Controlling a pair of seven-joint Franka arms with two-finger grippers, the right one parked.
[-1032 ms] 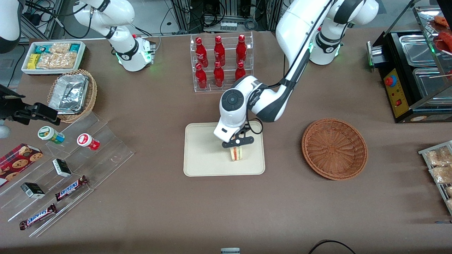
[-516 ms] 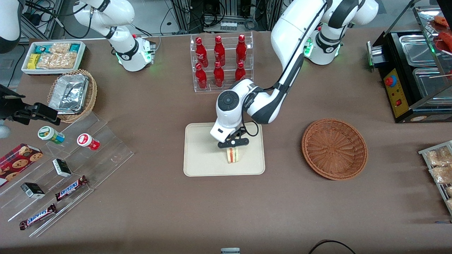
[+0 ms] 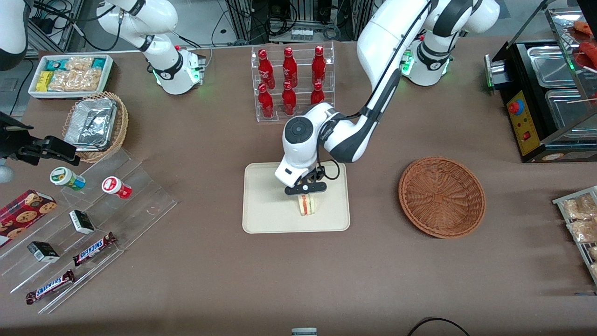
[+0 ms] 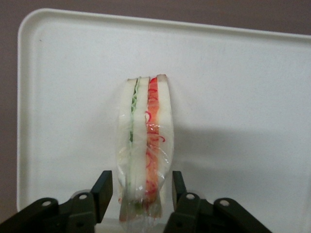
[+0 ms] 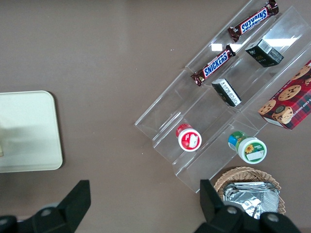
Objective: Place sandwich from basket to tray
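The sandwich (image 3: 306,205), a wrapped white wedge with red and green filling, stands on its edge on the cream tray (image 3: 266,205), in the half toward the working arm's end. My left gripper (image 3: 305,191) hovers right above it. In the left wrist view the gripper (image 4: 141,187) is open: its black fingers (image 4: 103,189) flank the top of the sandwich (image 4: 146,141) with a small gap on each side, over the tray (image 4: 243,97). The reddish-brown wicker basket (image 3: 441,197) sits empty beside the tray, toward the working arm's end.
A clear rack of red bottles (image 3: 291,84) stands farther from the camera than the tray. Acrylic steps with snacks (image 3: 93,210), a light wicker basket of foil containers (image 3: 95,123) and a white snack bin (image 3: 70,74) lie toward the parked arm's end. A black food warmer (image 3: 550,93) stands at the working arm's end.
The gripper carried the sandwich a little toward the parked arm's end over the tray and set it down. Its fingers now stand apart from the sandwich, and the wrist has come down slightly.
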